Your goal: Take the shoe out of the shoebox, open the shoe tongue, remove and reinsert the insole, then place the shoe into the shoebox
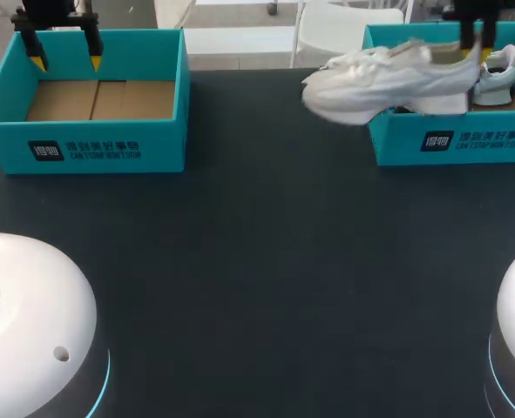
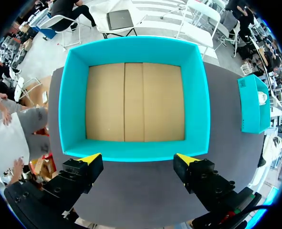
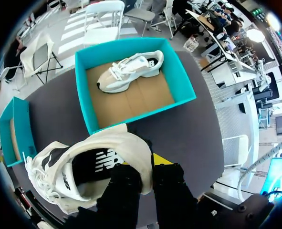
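- Black tabletop [image 1: 266, 261] is carrying 2 teal shoeboxes, well apart, 1 at each far corner.
- Left shoebox [image 1: 83, 144] is sitting open, showing only its brown cardboard floor.
- Right shoebox [image 1: 453, 139] is sitting open too, holding 1 shoe on its cardboard floor.
- White shoe [image 1: 388, 83], the task's own, is hanging in the air above the near-left corner of the right shoebox. Its heel is over the box and its toe is pointing out past the box wall, over the tabletop toward the left shoebox.
- Other shoe [image 3: 129, 71], also white, is sitting on its sole inside the right shoebox, against the far wall as the right wrist view shows it.
- Left fingers [image 2: 86, 167] are standing wide apart with nothing between them, hovering above the left shoebox, their yellow tips over its near wall in the wrist view.
- Right fingers [image 3: 167, 181] are pinching the heel collar of the white shoe, close together, gripping it from 2 sides and carrying its weight.
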Action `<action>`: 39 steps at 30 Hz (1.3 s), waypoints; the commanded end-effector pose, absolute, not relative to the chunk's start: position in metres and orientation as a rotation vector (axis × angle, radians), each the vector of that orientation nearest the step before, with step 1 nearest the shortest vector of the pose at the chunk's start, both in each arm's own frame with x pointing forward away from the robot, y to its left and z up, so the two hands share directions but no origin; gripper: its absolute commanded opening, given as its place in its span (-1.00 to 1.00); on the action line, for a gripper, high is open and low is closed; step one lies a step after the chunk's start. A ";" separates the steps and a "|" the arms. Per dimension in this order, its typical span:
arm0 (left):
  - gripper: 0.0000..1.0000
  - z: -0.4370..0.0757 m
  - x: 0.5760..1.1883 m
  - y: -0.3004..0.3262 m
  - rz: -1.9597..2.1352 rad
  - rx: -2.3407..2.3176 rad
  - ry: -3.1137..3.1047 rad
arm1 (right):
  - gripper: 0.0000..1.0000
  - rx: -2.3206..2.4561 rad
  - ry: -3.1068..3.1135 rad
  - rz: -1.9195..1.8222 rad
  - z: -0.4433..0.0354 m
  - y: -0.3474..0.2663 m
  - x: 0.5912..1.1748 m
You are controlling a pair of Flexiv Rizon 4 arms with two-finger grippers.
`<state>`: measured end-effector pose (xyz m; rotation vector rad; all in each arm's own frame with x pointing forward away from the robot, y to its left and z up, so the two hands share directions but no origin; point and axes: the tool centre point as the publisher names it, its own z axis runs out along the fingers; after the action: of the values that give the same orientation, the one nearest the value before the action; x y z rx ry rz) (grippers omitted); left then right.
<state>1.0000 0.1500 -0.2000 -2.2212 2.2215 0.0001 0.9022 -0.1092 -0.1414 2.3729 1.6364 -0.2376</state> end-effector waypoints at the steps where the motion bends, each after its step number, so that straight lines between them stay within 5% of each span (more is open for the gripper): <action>1: 1.00 -0.200 1.000 0.150 0.000 -2.221 2.222 | -1.00 2.330 1.588 -0.168 -0.147 -0.074 0.840; 19: 1.00 -0.200 1.000 0.150 0.000 -2.221 2.222 | -1.00 2.416 1.629 -0.283 -0.192 0.044 0.711; 39: 1.00 -0.200 1.000 0.150 0.000 -2.221 2.222 | -1.00 2.415 1.658 -0.290 -0.212 0.060 0.712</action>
<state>1.0000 0.1500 -0.2000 -2.2213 2.2215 0.0001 0.7086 0.0475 -0.1947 2.4145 1.6423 -0.2906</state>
